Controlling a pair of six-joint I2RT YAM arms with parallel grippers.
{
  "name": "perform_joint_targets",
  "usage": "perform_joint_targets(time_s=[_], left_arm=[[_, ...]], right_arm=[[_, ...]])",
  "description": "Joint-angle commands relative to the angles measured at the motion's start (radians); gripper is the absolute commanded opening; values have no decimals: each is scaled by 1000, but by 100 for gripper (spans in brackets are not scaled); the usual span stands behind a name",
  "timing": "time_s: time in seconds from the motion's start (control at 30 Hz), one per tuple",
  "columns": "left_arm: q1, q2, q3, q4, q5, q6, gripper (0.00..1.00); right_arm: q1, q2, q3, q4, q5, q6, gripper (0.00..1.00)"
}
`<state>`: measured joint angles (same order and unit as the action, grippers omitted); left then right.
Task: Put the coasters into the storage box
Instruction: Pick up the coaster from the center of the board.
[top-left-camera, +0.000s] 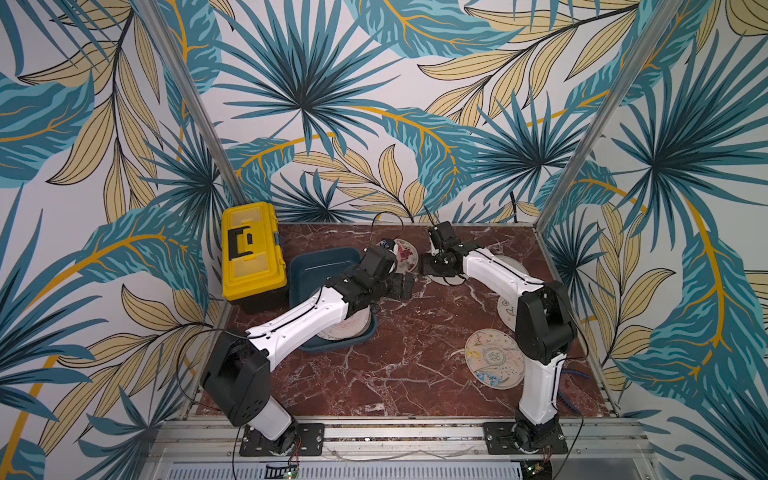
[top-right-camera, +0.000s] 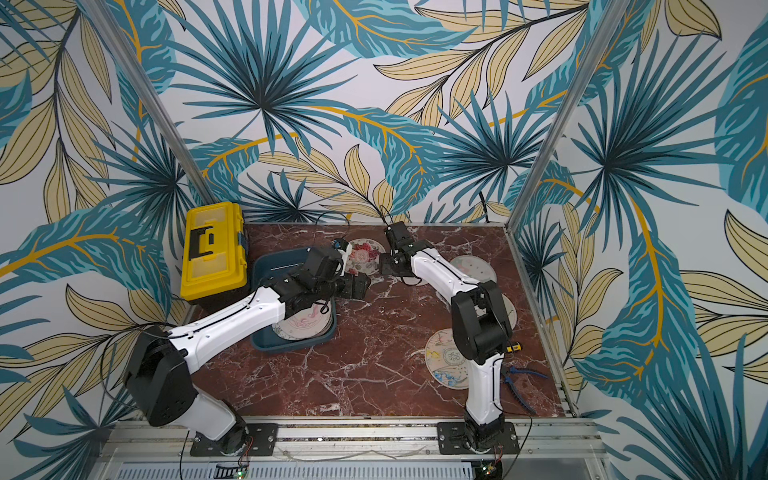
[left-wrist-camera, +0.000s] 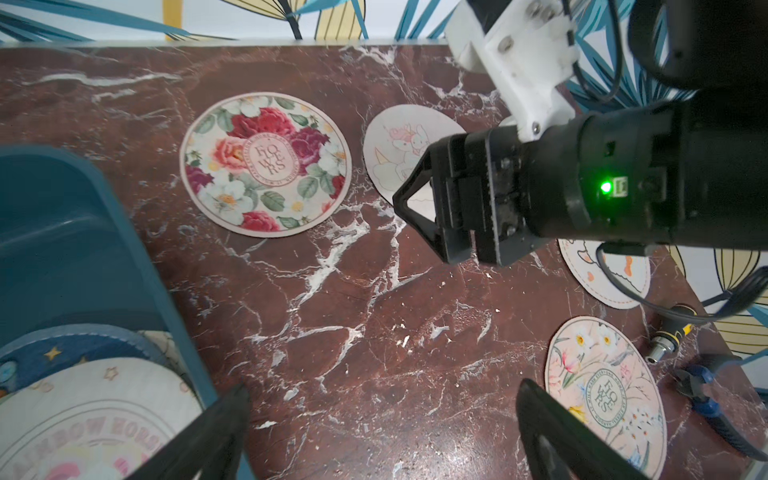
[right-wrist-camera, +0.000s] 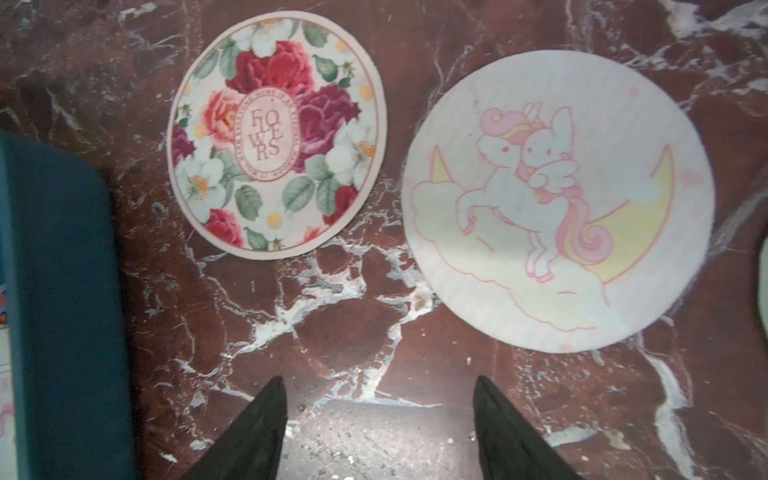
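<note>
Furthest left, the yellow toolbox (top-left-camera: 253, 249) stands at the back corner of the bench (top-left-camera: 399, 374), with the storage box (top-left-camera: 320, 262) just beside it. Several coasters lie stacked in the near end of that box: a cream coaster (left-wrist-camera: 83, 411) on top and a blue coaster (left-wrist-camera: 75, 345) with stars under it. The left arm reaches across the box. The left claw (left-wrist-camera: 382, 403) hangs just past the box's right wall above bare bench, its fingers spread wide with nothing between them. Beyond it a rose-printed coaster (right-wrist-camera: 276, 133) lies flat on the bench, near the box's far corner but apart from it. The right claw (right-wrist-camera: 378, 382) points down close by, fingers apart over bare marble, holding nothing. Just beside the roses, not touching, lies a unicorn coaster (right-wrist-camera: 557, 199). Further right, three more coasters lie on the bench, partly hidden by the right arm; the nearest is a pale flowered coaster (top-left-camera: 494, 359). Blue-handled pliers (top-right-camera: 519, 378) lie by the right edge.
</note>
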<state>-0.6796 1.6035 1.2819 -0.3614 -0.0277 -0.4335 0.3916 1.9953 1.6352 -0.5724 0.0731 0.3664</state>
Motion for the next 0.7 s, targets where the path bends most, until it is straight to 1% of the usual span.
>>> perform_joint_targets(time_s=[0.0,0.17,0.43,0.67], left_arm=[[-4,64,107,16,43,23,100],[-8,202,204,22,50,39,100],[-8,447,415,21,65,70,100],[-7,598,561,21,56,76,100]], right_arm=[[-34,-12,-15,1,15,3,73],[-89,19,-10,11,-5,-3,77],[-168,76,21,7,-39,4,80],[-218,117,34,15,-46,20,83]])
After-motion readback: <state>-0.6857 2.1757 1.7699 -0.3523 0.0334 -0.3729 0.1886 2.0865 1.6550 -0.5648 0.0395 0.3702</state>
